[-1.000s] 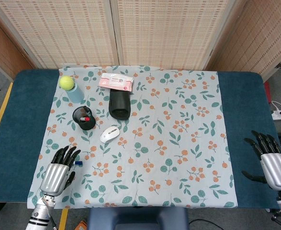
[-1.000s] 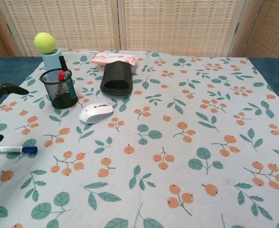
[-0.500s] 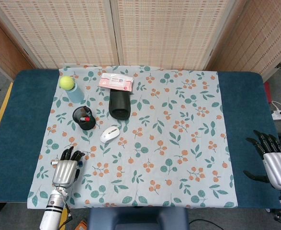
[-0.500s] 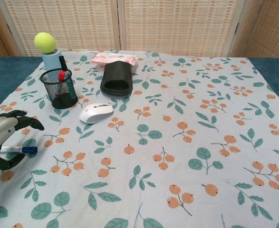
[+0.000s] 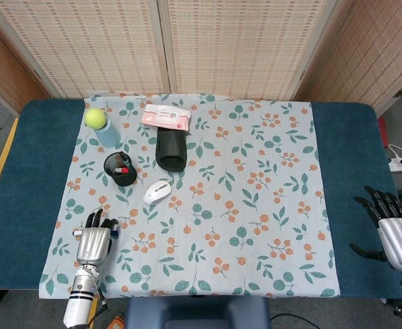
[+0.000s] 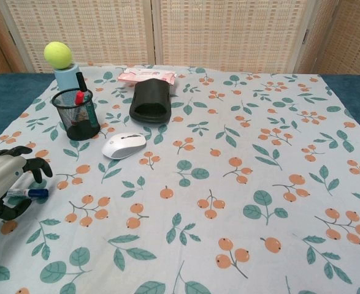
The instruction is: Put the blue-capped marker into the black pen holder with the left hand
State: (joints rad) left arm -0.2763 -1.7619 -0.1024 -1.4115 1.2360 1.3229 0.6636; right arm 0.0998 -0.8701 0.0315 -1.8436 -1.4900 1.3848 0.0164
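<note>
The blue-capped marker [image 6: 37, 193] lies flat on the floral cloth near the table's front left, its blue cap pointing right. My left hand [image 6: 5, 180] [image 5: 94, 240] arches over the marker's white barrel, fingers curled down on the far side and thumb on the near side. The marker still rests on the cloth and the hand covers most of it. The black mesh pen holder [image 6: 75, 113] [image 5: 120, 169] stands upright farther back, with a red-capped pen and a black pen in it. My right hand [image 5: 392, 229] hovers open at the table's right edge, holding nothing.
A white mouse [image 6: 124, 146] lies between the marker and a black slipper [image 6: 150, 101]. A tennis ball [image 6: 57, 54] sits on a light blue cup [image 6: 64, 76] just behind the holder. A pink wipes pack [image 6: 146, 76] lies at the back.
My left hand has moved right and in over the marker, and its fingers have curled down around the barrel. The marker has not shifted. The right hand has barely moved.
</note>
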